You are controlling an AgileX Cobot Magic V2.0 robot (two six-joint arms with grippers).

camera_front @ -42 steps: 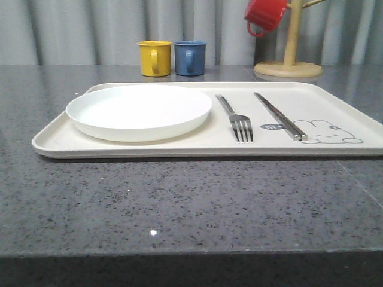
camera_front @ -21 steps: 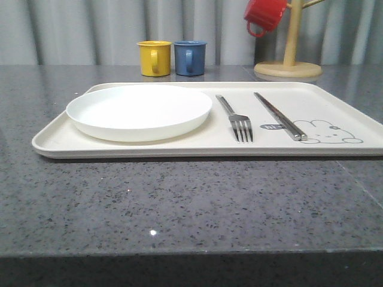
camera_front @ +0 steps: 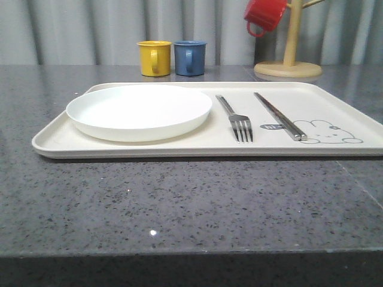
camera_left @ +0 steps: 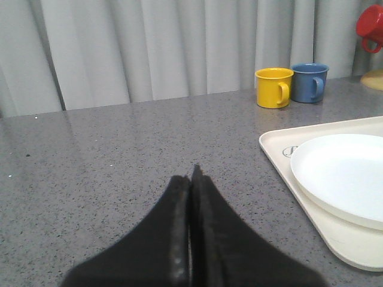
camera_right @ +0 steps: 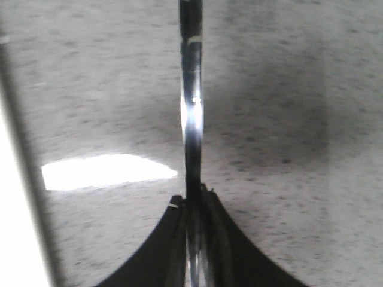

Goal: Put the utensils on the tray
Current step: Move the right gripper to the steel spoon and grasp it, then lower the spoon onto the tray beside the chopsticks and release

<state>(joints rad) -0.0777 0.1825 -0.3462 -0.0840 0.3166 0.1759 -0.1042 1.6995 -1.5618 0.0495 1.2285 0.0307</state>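
The cream tray (camera_front: 179, 149) lies across the middle of the grey table. On it rest the round white plate (camera_front: 139, 110) at the left, the silver fork (camera_front: 236, 119) beside it, and the flat chopsticks (camera_front: 278, 116) next to the bunny drawing. My left gripper (camera_left: 192, 173) is shut with nothing in it, well above bare table left of the tray (camera_left: 281, 149) and plate (camera_left: 344, 173). My right gripper (camera_right: 192, 194) is shut on a slim silver spoon handle (camera_right: 191, 89), seen edge-on over the speckled tabletop; its bowl is out of view.
A yellow mug (camera_front: 154, 58) and a blue mug (camera_front: 190, 57) stand behind the tray. A red mug (camera_front: 265, 15) hangs on a wooden mug tree (camera_front: 288, 69) at the back right. Grey curtains close off the rear.
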